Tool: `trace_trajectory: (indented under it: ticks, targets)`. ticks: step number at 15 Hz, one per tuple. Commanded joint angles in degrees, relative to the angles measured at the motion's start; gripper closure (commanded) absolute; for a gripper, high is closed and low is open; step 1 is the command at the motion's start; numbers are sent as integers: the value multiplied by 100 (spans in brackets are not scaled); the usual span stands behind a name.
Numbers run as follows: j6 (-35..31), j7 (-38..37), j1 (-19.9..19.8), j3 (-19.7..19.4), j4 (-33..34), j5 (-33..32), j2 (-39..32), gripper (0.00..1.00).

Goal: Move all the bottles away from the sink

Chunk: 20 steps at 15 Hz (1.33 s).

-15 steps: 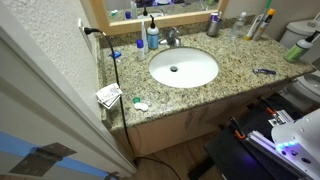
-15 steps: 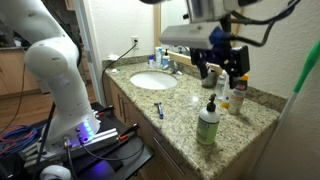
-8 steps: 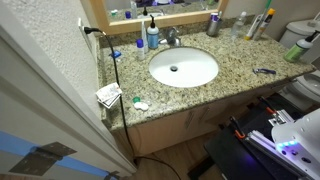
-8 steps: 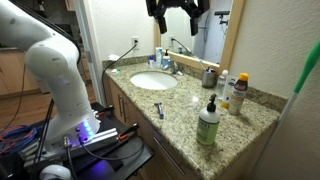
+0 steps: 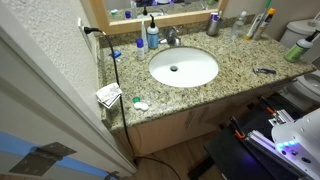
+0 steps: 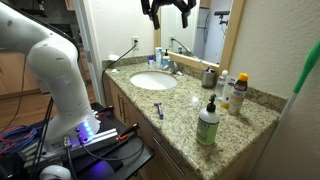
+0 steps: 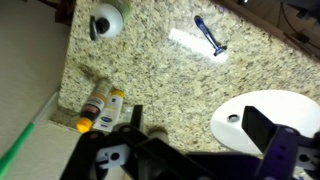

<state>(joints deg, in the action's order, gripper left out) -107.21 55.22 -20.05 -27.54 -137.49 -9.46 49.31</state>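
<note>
The gripper (image 6: 168, 14) hangs high above the sink (image 6: 153, 81), jaws spread and empty. 1 blue bottle (image 5: 152, 38) stands beside the faucet (image 5: 172, 38), 1 green bottle (image 6: 208, 124) well apart.

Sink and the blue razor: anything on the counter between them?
Nothing. Only bare granite counter lies between the sink and the blue razor, clear in an exterior view; the wrist view shows the same empty stretch.
</note>
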Motion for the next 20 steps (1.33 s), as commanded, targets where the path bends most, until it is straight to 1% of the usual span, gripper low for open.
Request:
trace_trajectory:
  ticks: [1,2,3,4,5,6,7,8,9,10,11,12,14,15,16,17,18,20]
  targets:
    - [644,-315,635,780,-180,272,631,0]
    - [914,-492,884,994,-76,401,688,0]
    - [598,-469,805,621,-44,128,530,0]
    - [763,-642,1012,810,-36,184,641,0]
    - [845,-747,1132,917,-35,195,711,0]
    - [877,-770,1172,943,-35,195,748,0]
    - [958,-882,1058,919,-28,87,570,0]
    - [833,-995,947,1106,-207,-353,401,0]
    - [597,-1221,979,1230,-403,-567,378,0]
    - [634,-1434,1148,1437,-543,-667,298,0]
    - [533,-1697,1316,1645,-655,-677,225,0]
    - [616,-1934,1592,1809,-567,-453,77,0]
    - [537,-2582,2074,2141,-264,3,-300,0]
    - [551,-2900,2295,2282,33,227,-599,0]
    - [747,-3098,2447,2351,351,375,-864,0]
    - [576,-2938,2370,2211,-242,91,-270,0]
    - [594,-3118,2495,2327,-47,206,-455,0]
    - [608,-3196,2549,2375,189,272,-712,0]
